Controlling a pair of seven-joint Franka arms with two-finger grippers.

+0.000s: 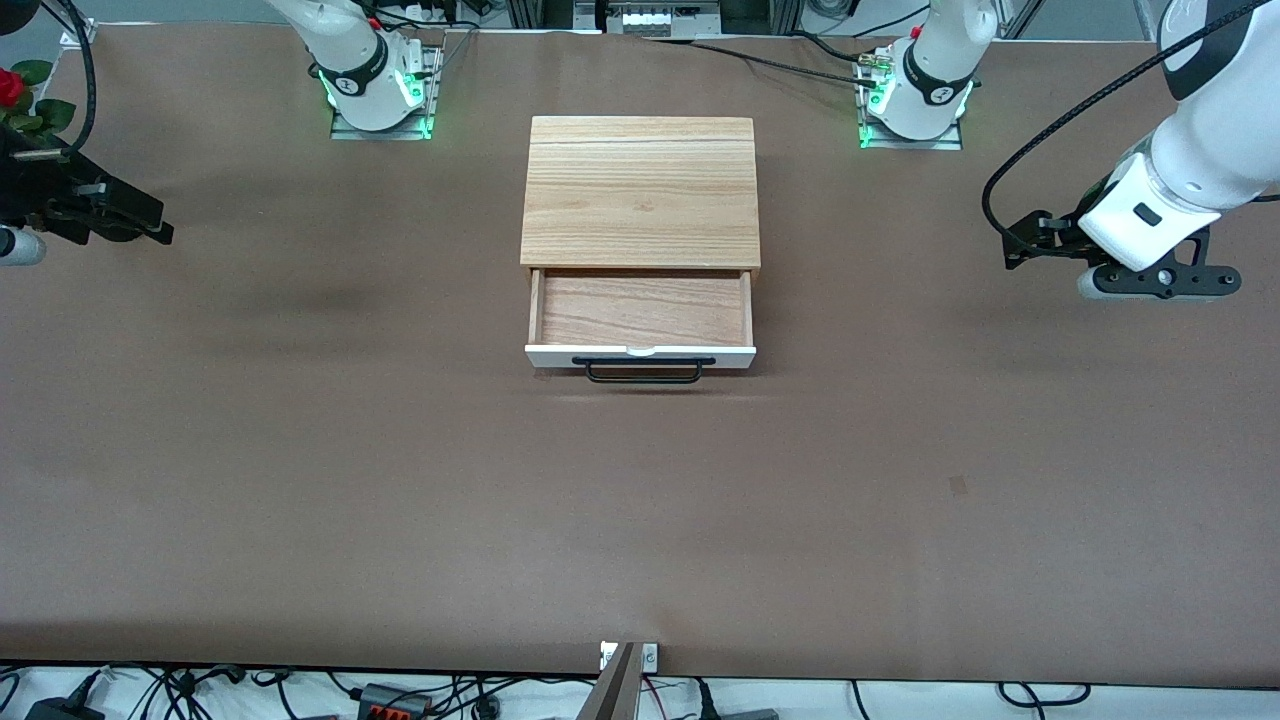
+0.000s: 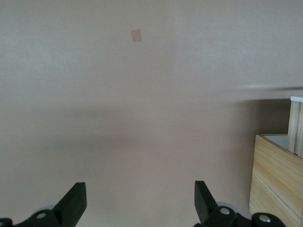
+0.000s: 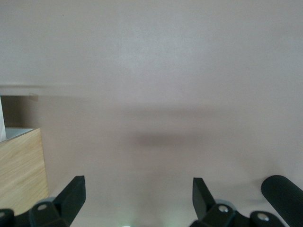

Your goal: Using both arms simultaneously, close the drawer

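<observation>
The drawer point(image 1: 640, 310) stands pulled out of the wooden cabinet box point(image 1: 640, 190) at the table's middle. Its white front panel point(image 1: 640, 352) and black bar handle point(image 1: 645, 372) face the front camera. My left gripper point(image 1: 1012, 245) hangs open and empty over bare table toward the left arm's end, well apart from the drawer. In the left wrist view the gripper point(image 2: 139, 198) is open, with the cabinet's side point(image 2: 277, 179) at the edge. My right gripper point(image 1: 160, 230) hangs over the table at the right arm's end. In the right wrist view it point(image 3: 138, 194) is open, beside the cabinet's side point(image 3: 21, 165).
The brown table cover point(image 1: 400, 480) spreads wide around the cabinet. A small tan patch point(image 1: 958, 485) lies on it nearer the front camera; it also shows in the left wrist view point(image 2: 136, 35). A red rose point(image 1: 12, 90) sits by the right gripper. Cables run along the near edge.
</observation>
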